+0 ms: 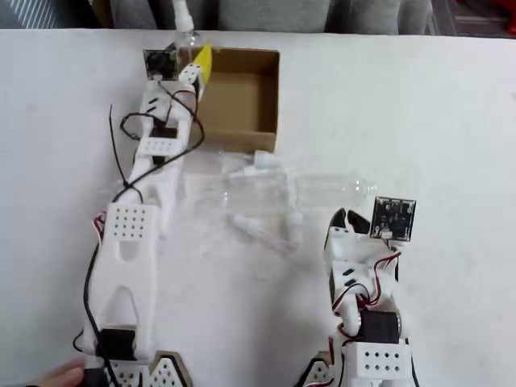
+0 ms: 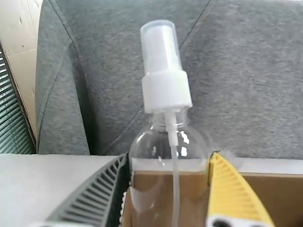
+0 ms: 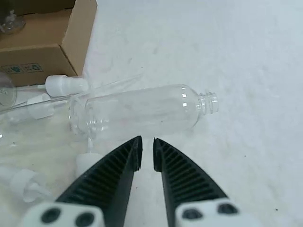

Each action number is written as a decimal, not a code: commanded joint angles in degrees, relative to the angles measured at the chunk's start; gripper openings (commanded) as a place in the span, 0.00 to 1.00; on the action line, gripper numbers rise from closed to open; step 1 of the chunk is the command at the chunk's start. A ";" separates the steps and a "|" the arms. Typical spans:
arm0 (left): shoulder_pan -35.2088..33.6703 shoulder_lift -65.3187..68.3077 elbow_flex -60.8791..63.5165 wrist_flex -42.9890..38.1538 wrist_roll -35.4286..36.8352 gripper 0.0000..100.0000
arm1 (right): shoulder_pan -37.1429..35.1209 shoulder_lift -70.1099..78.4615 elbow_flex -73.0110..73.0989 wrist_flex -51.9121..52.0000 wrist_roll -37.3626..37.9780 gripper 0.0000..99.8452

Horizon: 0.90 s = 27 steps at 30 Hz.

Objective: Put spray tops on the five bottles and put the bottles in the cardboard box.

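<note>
1. Surface: white desk [image 1: 435, 121], plain and matte. Beyond its 12 o'clock edge the room shows grey upholstered seats [image 2: 246, 71].
2. The cardboard box [image 1: 242, 97] stands open-topped at about 11 o'clock from desk centre. Its far wall is near the desk's far edge.
3. My left fingers [image 2: 166, 163], one grey and one yellow, are clenched on a clear bottle [image 2: 161, 142]. It is upright, with a white spray top [image 2: 163, 71] on its neck and the dip tube hanging inside. It is at the box's 10 o'clock corner. Whether it is over the inside or the rim, I cannot tell.
4. My right fingers [image 3: 147, 144] are drawn nearly together with a sliver of gap, grasping nothing. They hang low over the desk at about 5 o'clock from centre.
5. At 12 o'clock from them, just past the tips, a lying bottle [image 3: 142, 111] rests on its side, open neck toward 3 o'clock.
6. Loose spray tops [image 3: 66, 85] are scattered between the box's near wall and my right fingers, among other clear outlines too faint to count.
7. Edges and room: plain white desk top spreads from the lying bottle toward 2 and 3 o'clock. My left arm [image 1: 137, 218] runs along the 9 o'clock side, from the near edge up to the box.
</note>
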<state>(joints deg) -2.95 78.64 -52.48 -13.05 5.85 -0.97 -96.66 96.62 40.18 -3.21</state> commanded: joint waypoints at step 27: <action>-2.59 -6.02 -2.20 -11.87 -0.18 0.02 | 0.57 -0.31 0.53 -0.04 0.70 0.02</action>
<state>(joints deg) -3.91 78.90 -52.31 -28.53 5.93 -0.97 -96.66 96.62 40.18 -3.21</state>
